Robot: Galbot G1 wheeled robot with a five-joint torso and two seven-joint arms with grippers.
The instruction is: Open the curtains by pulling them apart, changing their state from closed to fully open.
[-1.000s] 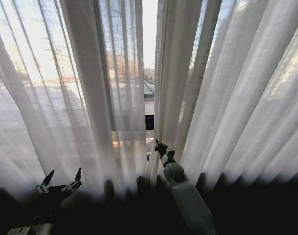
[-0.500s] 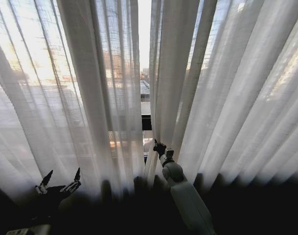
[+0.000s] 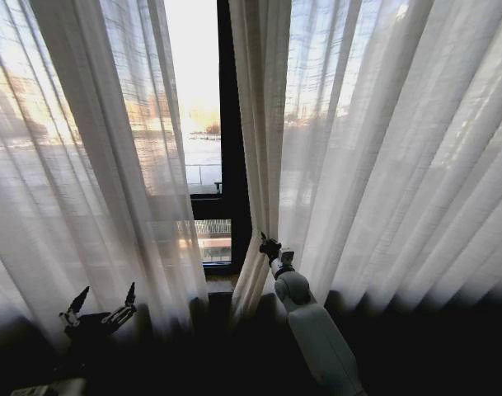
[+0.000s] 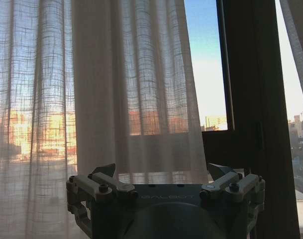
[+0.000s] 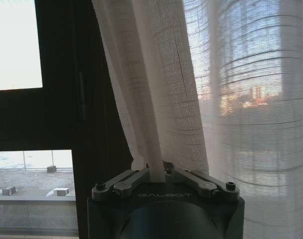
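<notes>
curtains (image 3: 374, 148) edge pinched inside right pincer (image 5: 156, 172); left pincer (image 3: 100, 307) apart.

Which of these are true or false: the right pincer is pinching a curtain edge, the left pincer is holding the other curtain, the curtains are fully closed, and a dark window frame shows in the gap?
1. The right pincer is shut on the right curtain's inner edge. True.
2. The left pincer is holding the left curtain. False: it is open, low in front of the fabric, gripping nothing.
3. The curtains are fully closed. False: a gap stands between them.
4. A dark window frame shows in the gap. True.
</notes>
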